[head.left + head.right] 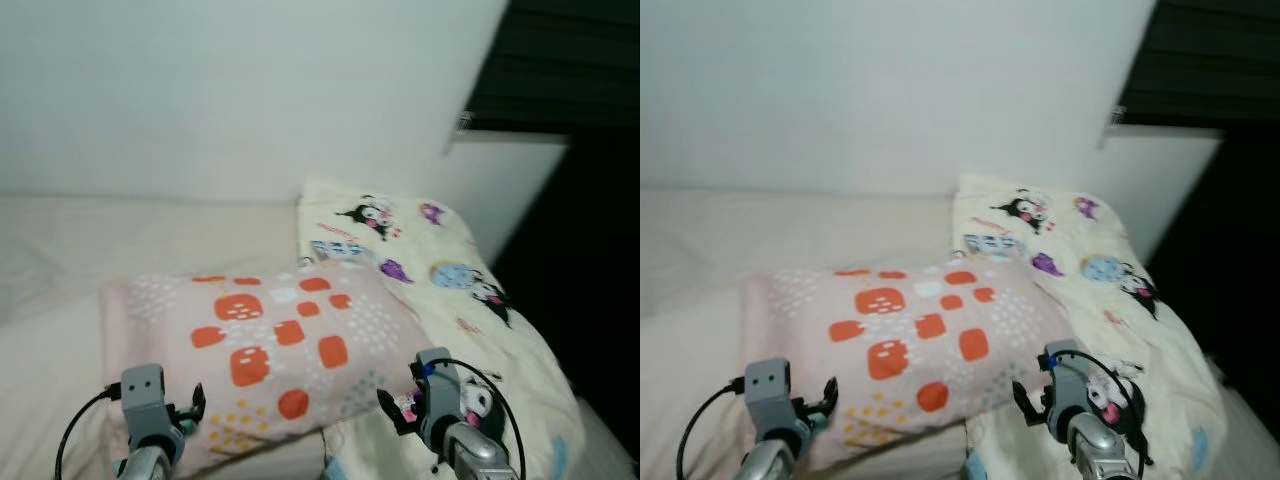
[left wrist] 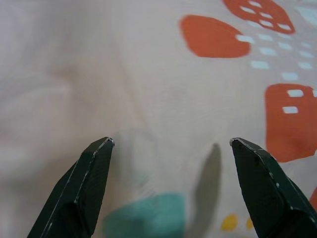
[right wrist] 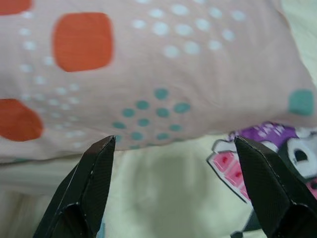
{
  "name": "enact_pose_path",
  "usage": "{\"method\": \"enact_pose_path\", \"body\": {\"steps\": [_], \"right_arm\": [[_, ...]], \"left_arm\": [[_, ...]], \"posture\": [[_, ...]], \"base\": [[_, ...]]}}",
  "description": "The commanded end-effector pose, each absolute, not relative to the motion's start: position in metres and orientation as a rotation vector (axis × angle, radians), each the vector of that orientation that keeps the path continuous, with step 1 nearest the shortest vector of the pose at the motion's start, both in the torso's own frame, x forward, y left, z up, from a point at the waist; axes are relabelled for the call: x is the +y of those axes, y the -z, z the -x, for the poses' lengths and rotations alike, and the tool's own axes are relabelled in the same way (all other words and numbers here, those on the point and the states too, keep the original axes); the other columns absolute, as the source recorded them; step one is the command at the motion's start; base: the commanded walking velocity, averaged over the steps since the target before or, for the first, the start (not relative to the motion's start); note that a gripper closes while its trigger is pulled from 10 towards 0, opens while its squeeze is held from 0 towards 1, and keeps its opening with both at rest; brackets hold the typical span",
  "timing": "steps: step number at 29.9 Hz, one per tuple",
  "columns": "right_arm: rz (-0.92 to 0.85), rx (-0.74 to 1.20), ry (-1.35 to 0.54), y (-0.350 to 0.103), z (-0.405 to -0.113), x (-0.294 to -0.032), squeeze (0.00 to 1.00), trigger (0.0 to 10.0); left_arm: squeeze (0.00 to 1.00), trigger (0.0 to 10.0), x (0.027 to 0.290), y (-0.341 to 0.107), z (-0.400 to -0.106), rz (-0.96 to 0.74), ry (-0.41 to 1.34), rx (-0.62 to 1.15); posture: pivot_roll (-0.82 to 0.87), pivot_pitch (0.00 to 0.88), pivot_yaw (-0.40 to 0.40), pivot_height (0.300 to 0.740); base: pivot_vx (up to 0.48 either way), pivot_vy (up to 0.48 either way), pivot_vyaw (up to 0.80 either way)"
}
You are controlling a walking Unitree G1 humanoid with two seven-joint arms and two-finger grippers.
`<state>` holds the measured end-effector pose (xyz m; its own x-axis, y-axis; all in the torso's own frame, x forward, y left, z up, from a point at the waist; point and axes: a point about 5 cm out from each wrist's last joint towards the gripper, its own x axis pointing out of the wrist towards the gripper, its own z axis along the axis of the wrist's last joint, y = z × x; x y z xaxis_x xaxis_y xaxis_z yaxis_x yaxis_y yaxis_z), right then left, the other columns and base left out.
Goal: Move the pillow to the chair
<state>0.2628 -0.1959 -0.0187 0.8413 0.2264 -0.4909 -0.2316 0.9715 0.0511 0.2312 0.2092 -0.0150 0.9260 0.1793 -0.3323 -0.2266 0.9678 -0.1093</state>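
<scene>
Head views look down at pillow [image 1: 270, 350]; wrist views close on it, perhaps blurred.

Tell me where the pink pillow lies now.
The pink pillow lies on the bed, low and centre in the head views, between the left gripper and right gripper, its right end on the cartoon-print blanket.

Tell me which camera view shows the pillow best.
The left eye view: the whole pink pillow lies on the bed, all but its lower left corner visible. The right eye view shows nearly the same. The wrist views catch only close patches of its patterned cover.
</scene>
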Motion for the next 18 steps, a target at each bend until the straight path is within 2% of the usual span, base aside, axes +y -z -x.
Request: {"method": "enact_pose_path", "body": {"steps": [1,8,18], "right_arm": [[0.017,0.516,-0.234,0.0194,-0.2607,-0.1997,0.0,10.0],[0.015,0.514,-0.232,0.0194,-0.2607,-0.1996,0.0,10.0],[0.001,0.51,-0.235,0.0193,-0.2607,-0.1988,0.0,10.0]], "left_arm": [[0.0,10.0,0.2065,0.0132,-0.2336,0.15,-0.204,0.315],[0.0,10.0,0.2065,0.0136,-0.2334,0.146,-0.208,0.321],[0.0,10.0,0.2081,0.0126,-0.2329,0.099,-0.227,0.322]], "posture": [[0.08,0.0,-0.078,0.74],[0.08,0.0,-0.078,0.74],[0.08,0.0,-0.079,0.74]], "base": [[0.0,0.0,0.0],[0.0,0.0,0.0],[-0.346,0.0,0.0]]}}
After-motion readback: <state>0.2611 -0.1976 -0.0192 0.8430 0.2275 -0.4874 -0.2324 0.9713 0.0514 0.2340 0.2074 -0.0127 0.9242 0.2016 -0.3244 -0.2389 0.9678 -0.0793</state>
